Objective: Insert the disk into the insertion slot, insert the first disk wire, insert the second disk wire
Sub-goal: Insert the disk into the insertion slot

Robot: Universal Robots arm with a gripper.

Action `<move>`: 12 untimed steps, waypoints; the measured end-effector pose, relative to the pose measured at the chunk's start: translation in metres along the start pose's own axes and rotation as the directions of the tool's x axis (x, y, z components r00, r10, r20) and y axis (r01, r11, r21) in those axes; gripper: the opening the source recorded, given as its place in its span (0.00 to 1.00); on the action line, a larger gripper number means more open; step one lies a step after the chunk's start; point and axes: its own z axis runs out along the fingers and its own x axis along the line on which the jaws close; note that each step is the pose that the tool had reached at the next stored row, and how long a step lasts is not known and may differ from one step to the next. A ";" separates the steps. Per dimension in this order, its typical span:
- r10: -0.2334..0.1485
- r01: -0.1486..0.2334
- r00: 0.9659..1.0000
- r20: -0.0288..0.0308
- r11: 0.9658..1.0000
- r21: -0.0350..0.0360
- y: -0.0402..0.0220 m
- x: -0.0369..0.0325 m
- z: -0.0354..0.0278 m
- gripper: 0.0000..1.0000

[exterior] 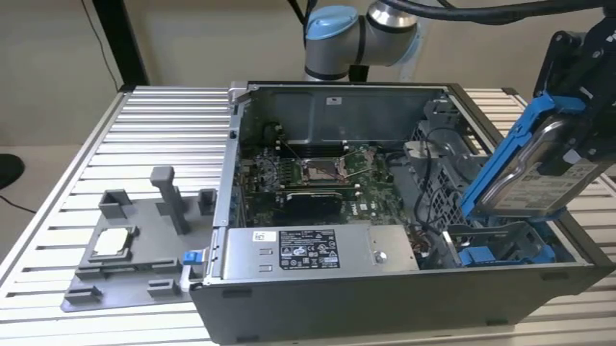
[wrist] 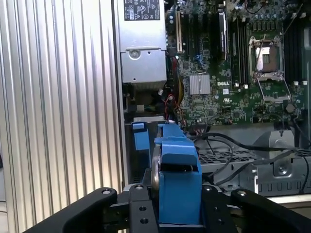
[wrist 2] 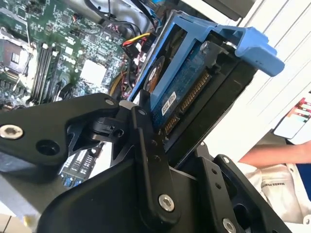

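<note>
Above the corner of the open computer case (exterior: pixel 385 310) on the exterior view's right, the gripper (exterior: pixel 575 148) is clamped on the disk (exterior: pixel 524 162), its fingers (wrist: pixel 140 209) pressing the blue frame from both sides in the first wrist view. The disk hangs nearly upright, lower end pointing down at the insertion slot (exterior: pixel 495 252) with its blue rails. It is just above the slot, and I cannot tell whether they touch. The work looks to be at the first step: the disk is carried to the slot but not seated, and no wire is in hand. In my judgement, seating it calls for lowering it straight down, the frame lined up squarely with the rails, clear of the loose cables (wrist: pixel 233 145) beside the slot.
</note>
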 end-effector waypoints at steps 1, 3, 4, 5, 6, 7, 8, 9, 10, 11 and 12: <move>0.000 0.000 1.000 0.001 1.000 0.000 -0.0003 0.0003 0.0015 0.00; 0.000 0.000 1.000 0.004 1.000 0.000 -0.0008 0.0011 0.0050 0.00; 0.000 0.000 1.000 0.005 1.000 0.000 -0.0012 0.0015 0.0067 0.00; 0.000 0.000 1.000 0.007 1.000 0.000 -0.0015 0.0018 0.0085 0.00; 0.000 0.000 1.000 0.009 1.000 0.000 -0.0018 0.0021 0.0103 0.00; 0.000 0.000 1.000 0.011 1.000 -0.001 -0.0023 0.0027 0.0120 0.00; -0.001 0.001 1.000 0.013 1.000 -0.001 -0.0028 0.0037 0.0129 0.00; -0.001 0.001 1.000 0.014 1.000 -0.001 -0.0032 0.0051 0.0137 0.00; 0.000 0.000 1.000 0.014 1.000 -0.001 -0.0034 0.0064 0.0144 0.00; 0.000 0.000 1.000 0.014 1.000 -0.001 -0.0038 0.0077 0.0150 0.00; -0.001 0.001 1.000 0.015 1.000 -0.001 -0.0042 0.0091 0.0157 0.00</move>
